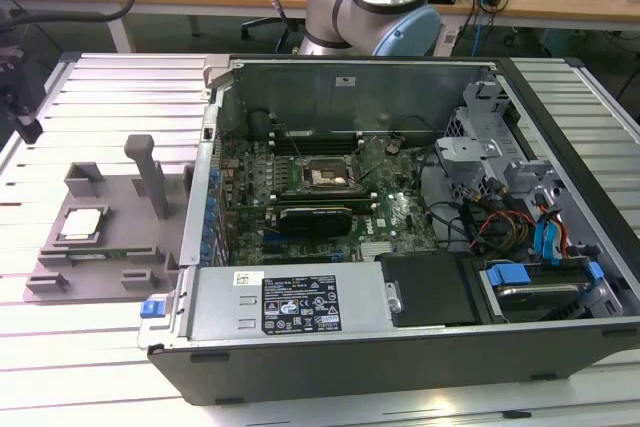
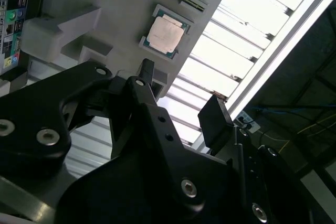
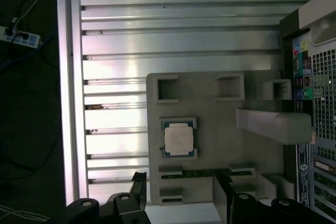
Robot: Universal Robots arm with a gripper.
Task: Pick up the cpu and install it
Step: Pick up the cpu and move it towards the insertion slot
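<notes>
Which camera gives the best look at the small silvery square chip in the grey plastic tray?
The first wrist view: the silvery square cpu faces the camera squarely, seated in the grey plastic tray. The second wrist view shows it tilted, beyond the open gripper. The exterior view shows it far off, at the exterior view's left.

The cpu (image 1: pixel 82 224): a small square chip with a silvery-grey metal top facing up and a thin blue-green edge. It lies flat in a square recess of the grey tray (image 1: pixel 122 215), at the exterior view's left, mid-height.
</notes>
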